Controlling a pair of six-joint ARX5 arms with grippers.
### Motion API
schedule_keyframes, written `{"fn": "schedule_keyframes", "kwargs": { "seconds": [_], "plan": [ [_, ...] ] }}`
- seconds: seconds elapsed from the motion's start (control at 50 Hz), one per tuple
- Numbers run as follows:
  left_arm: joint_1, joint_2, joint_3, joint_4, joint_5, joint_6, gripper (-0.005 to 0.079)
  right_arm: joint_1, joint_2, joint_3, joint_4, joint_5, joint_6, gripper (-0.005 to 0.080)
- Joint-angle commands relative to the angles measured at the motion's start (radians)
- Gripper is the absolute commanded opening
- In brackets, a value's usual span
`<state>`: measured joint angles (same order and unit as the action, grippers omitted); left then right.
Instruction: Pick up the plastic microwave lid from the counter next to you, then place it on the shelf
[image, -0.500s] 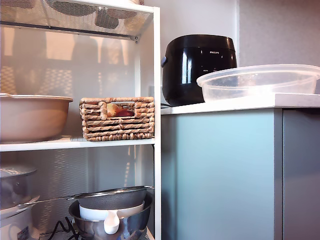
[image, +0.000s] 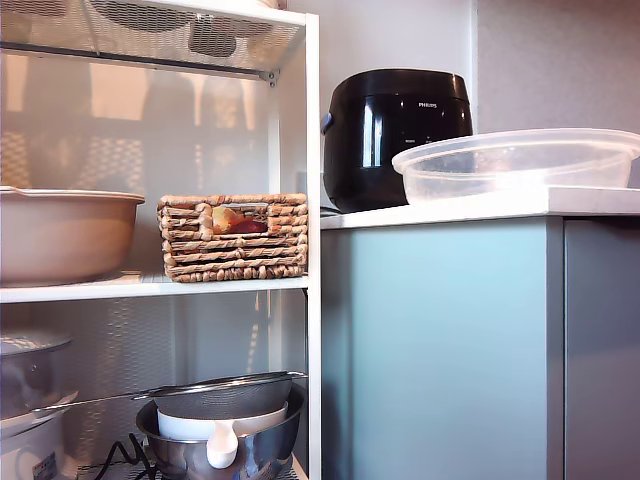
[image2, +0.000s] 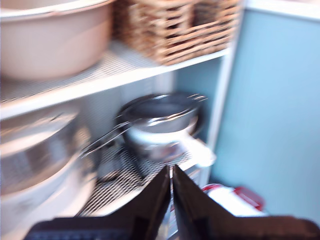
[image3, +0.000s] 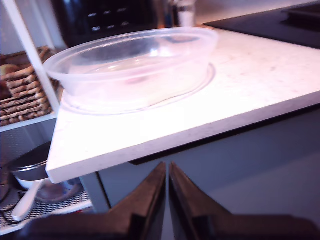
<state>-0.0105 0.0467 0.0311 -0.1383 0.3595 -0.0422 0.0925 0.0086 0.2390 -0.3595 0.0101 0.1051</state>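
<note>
Half of beige bowl (image: 65, 235) cropped.

desk (image: 480, 207): lid (image: 515, 163) sits at the front edge, open air above its rim, black cooker (image: 395, 135) close behind it toward the exterior view's left. shelf (image: 313, 150) middle board: beige bowl (image: 65, 235) and wicker basket (image: 234, 237) fill most of its width, narrow gap between them, tall clear space above both up to the mesh top tier. bottom tier packed: steel bowl with sieve (image: 222, 425), white pot (image: 30, 400) beside it
</note>
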Motion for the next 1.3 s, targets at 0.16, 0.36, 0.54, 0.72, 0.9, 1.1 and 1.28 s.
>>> {"fn": "schedule_keyframes", "kwargs": {
  "seconds": [0.16, 0.36, 0.54, 0.72, 0.9, 1.1, 1.28],
  "plan": [
    [0.001, -0.003, 0.045, 0.134, 0.09, -0.065, -0.0021, -0.001, -0.005, -0.001, 0.067, -0.105, 0.001, -0.0012],
    [-0.002, 0.001, 0.086, 0.135, 0.206, -0.074, -0.0021, -0.001, -0.005, -0.001, 0.112, -0.252, 0.0, -0.0012],
    [-0.026, 0.047, 0.124, 0.134, 0.324, -0.064, -0.0021, -0.001, 0.011, 0.047, 0.068, -0.326, -0.001, -0.0012],
    [-0.074, 0.171, 0.179, 0.132, 0.4, 0.055, -0.0021, -0.001, 0.096, 0.131, 0.016, -0.433, -0.076, -0.0012],
    [-0.142, 0.328, 0.219, 0.139, 0.415, 0.157, -0.0021, -0.001, 0.269, 0.224, -0.043, -0.472, -0.318, 0.0067],
    [-0.22, 0.455, 0.222, 0.252, 0.418, 0.221, -0.0015, -0.001, 0.499, 0.33, -0.055, -0.416, -0.614, 0.024],
    [-0.282, 0.53, 0.222, 0.358, 0.409, 0.281, 0.0122, -0.001, 0.706, 0.457, -0.046, -0.409, -0.744, 0.0271]
  ]
}}
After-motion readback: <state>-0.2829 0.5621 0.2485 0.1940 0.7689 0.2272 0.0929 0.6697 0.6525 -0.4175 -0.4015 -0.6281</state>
